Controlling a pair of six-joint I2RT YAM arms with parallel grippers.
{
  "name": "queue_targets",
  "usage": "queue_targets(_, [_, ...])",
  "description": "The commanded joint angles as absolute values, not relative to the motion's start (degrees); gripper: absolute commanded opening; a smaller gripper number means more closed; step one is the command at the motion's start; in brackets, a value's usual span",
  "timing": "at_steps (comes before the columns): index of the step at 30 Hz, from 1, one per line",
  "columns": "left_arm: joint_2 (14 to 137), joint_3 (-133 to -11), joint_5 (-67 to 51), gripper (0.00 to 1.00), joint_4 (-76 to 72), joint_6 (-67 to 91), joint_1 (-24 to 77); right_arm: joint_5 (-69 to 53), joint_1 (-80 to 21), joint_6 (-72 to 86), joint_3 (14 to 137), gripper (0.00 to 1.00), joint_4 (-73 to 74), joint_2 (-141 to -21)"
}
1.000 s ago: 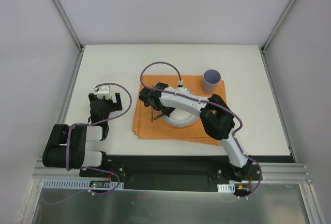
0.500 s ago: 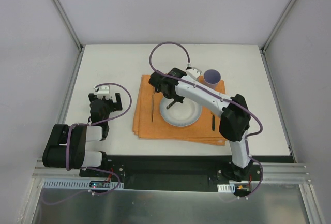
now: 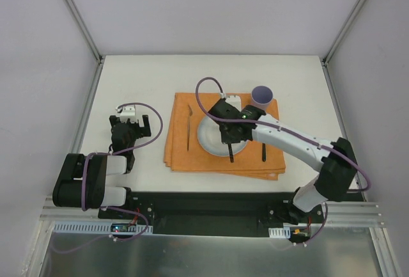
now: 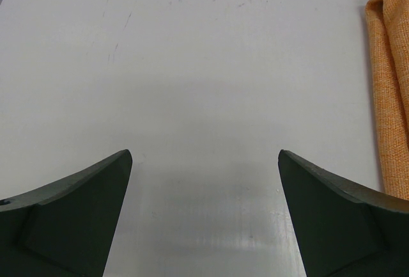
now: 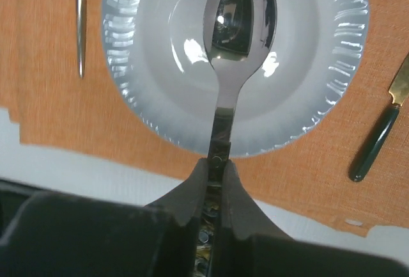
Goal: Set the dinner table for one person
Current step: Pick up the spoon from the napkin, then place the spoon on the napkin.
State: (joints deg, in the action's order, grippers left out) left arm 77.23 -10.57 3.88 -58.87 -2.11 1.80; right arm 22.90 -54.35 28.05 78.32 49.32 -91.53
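A matte white table (image 3: 140,79) fills the middle of the overhead view, reaching from the rail at the arm bases to plain grey walls (image 3: 204,8) on three sides. Metal posts stand at the far corners. The table's long axis runs left to right in that frame. In the left wrist view its surface shows faint scuffs near the top.

An orange mat (image 3: 179,155) lies right of centre, with its folded edge at the right of the left wrist view. On the mat sit a white plate (image 3: 206,141), a purple cup (image 3: 261,98) at the upper right corner, a thin metal utensil (image 3: 188,130) left of the plate, and a dark-handled knife (image 3: 263,151) to the right.

The left gripper (image 4: 204,155) hangs over bare table at the left, with its fingers spread wide and nothing between them. The right gripper (image 5: 216,165) is clamped on the handle of a spoon (image 5: 225,91). In its wrist view the spoon runs straight up the frame, with its bowl toward the top over the plate's middle.
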Motion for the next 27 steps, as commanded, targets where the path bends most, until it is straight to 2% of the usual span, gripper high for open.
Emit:
queue_targets(1, [76.4,-11.3,2.6,0.99,-61.7,-1.2,1.5,17.0,-56.9,16.5,71.9,0.01,47.1,-81.9])
queue_targets(5, [76.4,-11.2,2.6,0.99,-61.7,-1.2,1.5,19.9,-59.4,15.6,66.9,0.01,49.6,-74.9])
queue_targets(9, [76.3,-11.2,2.6,0.99,-61.7,-1.2,1.5,28.1,-60.6,18.1,61.8,0.01,53.0,-68.2])
queue_targets(16, [76.3,-11.3,2.6,0.99,-61.7,-1.1,1.5,41.5,-60.5,30.7,49.9,0.01,57.3,-56.4])
queue_targets(22, [76.4,-11.3,2.6,0.99,-61.7,-1.2,1.5,48.2,-59.3,34.7,45.3,0.01,57.8,-55.9])
queue_targets(27, [76.5,-11.3,2.6,0.99,-61.7,-1.2,1.5,53.2,-59.2,32.9,41.0,0.01,49.4,-54.1])
